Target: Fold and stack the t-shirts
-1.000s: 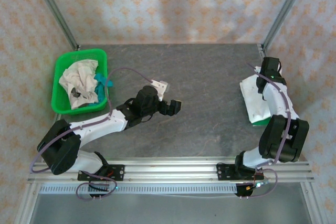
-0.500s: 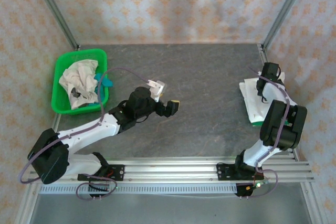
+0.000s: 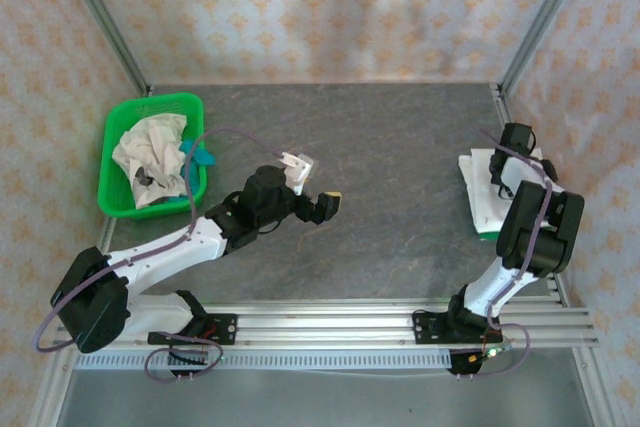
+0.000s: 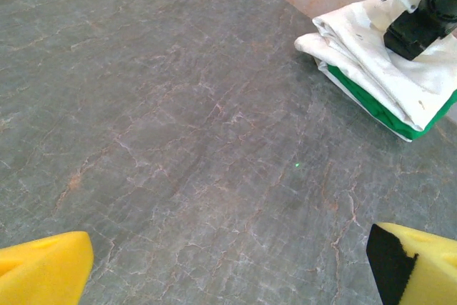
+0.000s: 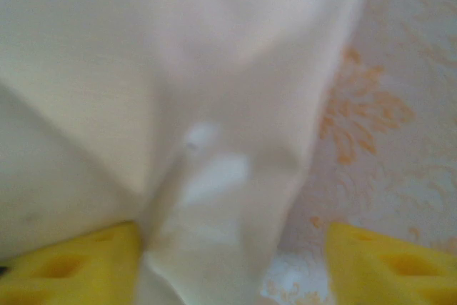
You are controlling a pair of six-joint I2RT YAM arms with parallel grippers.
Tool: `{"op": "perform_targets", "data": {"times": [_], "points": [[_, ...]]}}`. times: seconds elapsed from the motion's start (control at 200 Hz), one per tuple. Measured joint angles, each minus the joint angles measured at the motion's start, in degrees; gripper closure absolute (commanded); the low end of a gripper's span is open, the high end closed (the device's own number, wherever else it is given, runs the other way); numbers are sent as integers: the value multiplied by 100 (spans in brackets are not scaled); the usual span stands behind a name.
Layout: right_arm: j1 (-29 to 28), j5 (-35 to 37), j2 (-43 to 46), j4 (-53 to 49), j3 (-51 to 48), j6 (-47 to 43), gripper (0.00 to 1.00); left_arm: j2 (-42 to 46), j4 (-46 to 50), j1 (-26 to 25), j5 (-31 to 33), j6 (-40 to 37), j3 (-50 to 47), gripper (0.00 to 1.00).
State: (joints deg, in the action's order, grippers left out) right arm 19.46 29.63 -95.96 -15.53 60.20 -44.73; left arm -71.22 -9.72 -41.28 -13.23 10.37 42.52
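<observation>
hovering over the middle of the grey table (image 3: 400,137), the left gripper (image 4: 228,266) has its yellow fingers (image 4: 43,269) spread wide with nothing between them. at the right edge of the overhead frame, folded cream t-shirts (image 3: 482,197) lie stacked with a green one (image 4: 389,116). the right gripper (image 5: 228,262) sits on that stack, fingers apart, a blurred ridge of cream cloth between them. at upper left, a green basket (image 3: 150,105) holds crumpled cream t-shirts (image 3: 148,152) and a teal t-shirt (image 3: 197,155).

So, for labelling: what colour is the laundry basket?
Green basket; top external view shows it best.
</observation>
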Motion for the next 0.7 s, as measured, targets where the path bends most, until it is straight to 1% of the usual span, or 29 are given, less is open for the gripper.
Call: {"op": "perform_targets", "data": {"times": [0.085,0.16,0.245,0.28,0.345,0.375,0.405,0.47,0.535,0.615,0.65,0.701], "points": [[-17,-26,372,-170,0,87,11,0,0,0,0,0,0,0],[-101,-111,776,-262,0,227,11,0,0,0,0,0,0,0],[-232,-439,1224,-378,0,544,13,-2,2,0,-2,0,0,0],[-271,-671,1370,-426,0,730,17,-2,2,0,-2,0,2,0],[-291,-1167,1534,-474,0,1189,31,-2,4,0,-4,0,7,0],[-267,-1351,1556,-479,0,1342,36,-2,4,0,-4,2,7,0],[-232,-1554,1556,-483,0,1528,39,-4,4,0,-4,0,9,0],[-120,-1867,1432,-516,0,1930,41,-4,11,0,-4,2,9,0],[-31,-1974,1163,-570,9,2168,48,-2,42,0,-2,2,9,0],[50,-1961,673,-723,52,2430,61,0,107,0,17,2,11,0],[72,-1926,457,-763,57,2498,63,4,136,0,20,2,11,0],[111,-1845,168,-804,57,2531,64,13,162,0,28,2,11,0]]}}
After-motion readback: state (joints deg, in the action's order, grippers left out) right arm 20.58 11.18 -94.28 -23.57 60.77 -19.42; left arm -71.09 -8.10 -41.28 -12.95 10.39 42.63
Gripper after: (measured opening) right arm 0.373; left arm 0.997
